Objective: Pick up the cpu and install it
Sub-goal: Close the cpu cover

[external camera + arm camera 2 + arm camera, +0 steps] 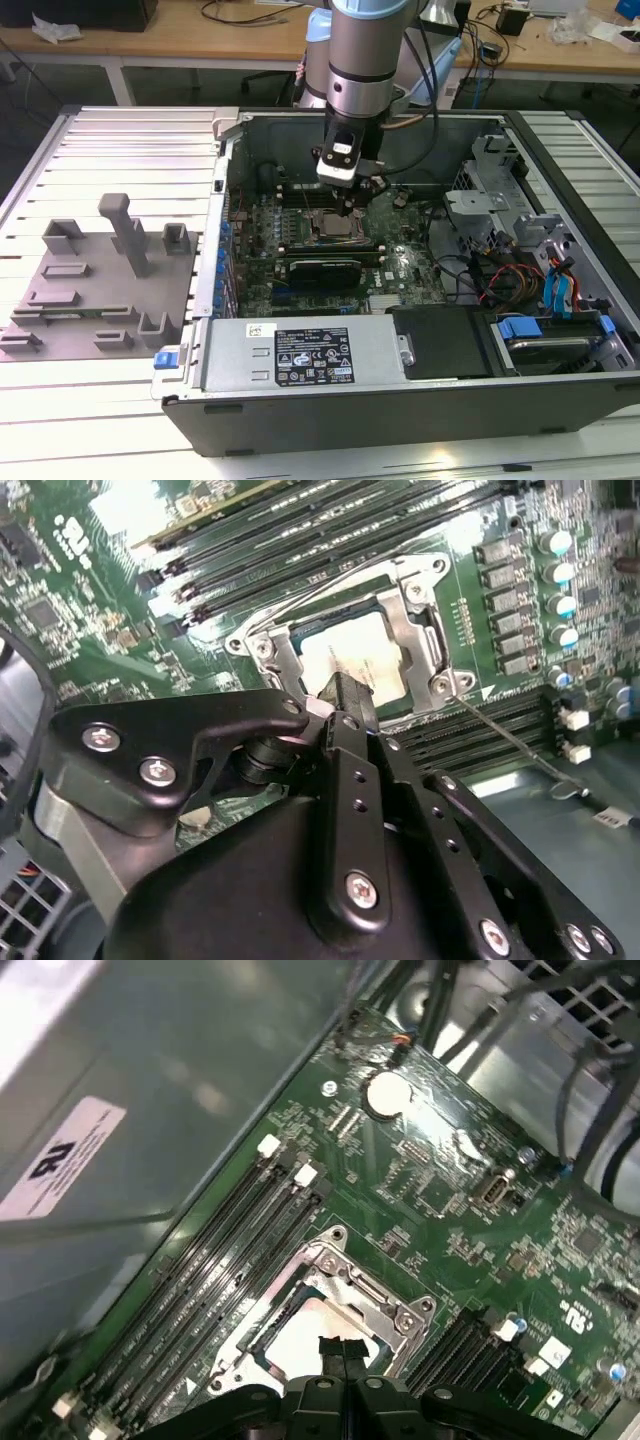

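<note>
The cpu (pixel 352 658) is a silvery-white square lying flat inside the metal socket frame (pixel 425 630) on the green motherboard (pixel 400 262). In the first wrist view the cpu (pixel 300 1332) sits just beyond my fingertips (pixel 331 1346), which are pressed together. My gripper (pixel 345 692) hangs directly over the chip, shut, with nothing between the fingers. In the exterior view the gripper (pixel 352 207) is low inside the open computer case, right above the socket (pixel 329 228). Whether the tips touch the chip I cannot tell.
Black memory slots (pixel 225 1260) run beside the socket, and a thin wire lever (pixel 500 732) sticks out from it. The power supply (pixel 300 355) fills the case's front, with drive cages and cables (pixel 520 260) on the exterior view's right. A grey fixture plate (pixel 90 290) lies outside, left.
</note>
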Available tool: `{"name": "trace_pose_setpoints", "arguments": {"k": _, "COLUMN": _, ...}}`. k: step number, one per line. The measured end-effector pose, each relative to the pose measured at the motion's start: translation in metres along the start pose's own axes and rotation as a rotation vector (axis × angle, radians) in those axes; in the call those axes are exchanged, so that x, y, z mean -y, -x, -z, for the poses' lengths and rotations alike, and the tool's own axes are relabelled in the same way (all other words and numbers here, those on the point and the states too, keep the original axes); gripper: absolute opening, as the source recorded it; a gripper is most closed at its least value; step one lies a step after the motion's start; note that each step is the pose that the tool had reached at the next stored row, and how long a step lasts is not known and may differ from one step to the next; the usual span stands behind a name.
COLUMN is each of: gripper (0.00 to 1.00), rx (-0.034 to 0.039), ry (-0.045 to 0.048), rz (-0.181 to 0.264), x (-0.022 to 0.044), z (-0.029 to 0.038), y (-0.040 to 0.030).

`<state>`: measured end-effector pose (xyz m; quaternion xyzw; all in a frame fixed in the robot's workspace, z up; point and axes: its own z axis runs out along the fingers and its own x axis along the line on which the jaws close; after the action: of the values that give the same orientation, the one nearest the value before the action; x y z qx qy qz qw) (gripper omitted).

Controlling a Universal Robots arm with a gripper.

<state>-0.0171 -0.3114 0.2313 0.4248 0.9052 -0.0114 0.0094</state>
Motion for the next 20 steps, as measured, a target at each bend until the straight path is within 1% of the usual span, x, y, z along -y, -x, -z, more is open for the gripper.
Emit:
{"name": "trace_pose_setpoints", "arguments": {"k": 1, "gripper": 0.11, "rx": 0.0004, "ry": 0.0008, "rz": 0.028, "x": 0.0, "z": 0.0, "y": 0.0}}
{"name": "trace_pose_setpoints", "arguments": {"k": 2, "gripper": 0.11, "rx": 0.0005, "ry": 0.0012, "rz": 0.044, "x": 0.0, "z": 0.0, "y": 0.0}}
{"name": "trace_pose_setpoints", "arguments": {"k": 3, "gripper": 0.11, "rx": 0.0009, "ry": 0.002, "rz": 0.073, "x": 0.0, "z": 0.0, "y": 0.0}}
{"name": "trace_pose_setpoints", "arguments": {"k": 5, "gripper": 0.11, "rx": 0.0018, "ry": 0.0038, "rz": 0.142, "x": -0.0001, "z": 0.0, "y": -0.0001}}
{"name": "trace_pose_setpoints", "arguments": {"k": 6, "gripper": 0.11, "rx": 0.0024, "ry": 0.005, "rz": 0.186, "x": -0.0001, "z": 0.0, "y": -0.0001}}
{"name": "trace_pose_setpoints", "arguments": {"k": 8, "gripper": 0.11, "rx": 0.0028, "ry": 0.006, "rz": 0.222, "x": -0.0001, "z": 0.0, "y": -0.0001}}
{"name": "trace_pose_setpoints", "arguments": {"k": 13, "gripper": 0.11, "rx": 0.0049, "ry": 0.0101, "rz": 0.381, "x": -0.0001, "z": 0.0, "y": -0.0001}}
{"name": "trace_pose_setpoints", "arguments": {"k": 18, "gripper": 0.11, "rx": 0.006, "ry": 0.0127, "rz": 0.478, "x": -0.0001, "z": -0.0001, "y": -0.0001}}
{"name": "trace_pose_setpoints", "arguments": {"k": 20, "gripper": 0.11, "rx": 0.007, "ry": 0.0149, "rz": 0.556, "x": -0.0001, "z": -0.0001, "y": -0.0002}}
